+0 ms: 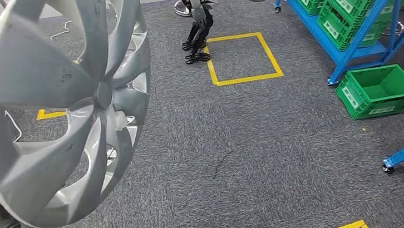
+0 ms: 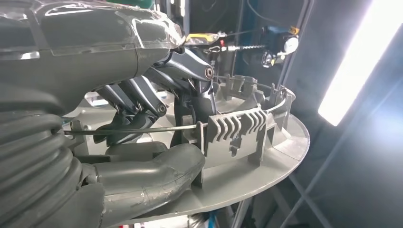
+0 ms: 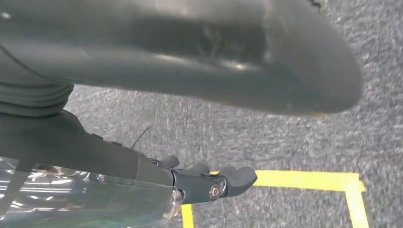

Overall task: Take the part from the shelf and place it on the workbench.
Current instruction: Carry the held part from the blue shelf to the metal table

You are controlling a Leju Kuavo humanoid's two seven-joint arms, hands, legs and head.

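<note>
While the left hand grips the hubcap by its rim, the cap stands upright above grey carpet. The right hand hangs with fingers curled, holding nothing.

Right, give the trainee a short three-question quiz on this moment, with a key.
1. True or false: the left robot hand holds the silver spoked plastic wheel cover.
2. Multiple choice: where does the lone green plastic crate sit? A) on the grey carpet floor beside the blue metal shelf rack; B) inside the yellow tape square; C) on top of the wheel cover.
3. Fill in: the right robot hand hangs above the ____ with nothing in it.

Key: 1 true; 2 A; 3 floor.
</note>
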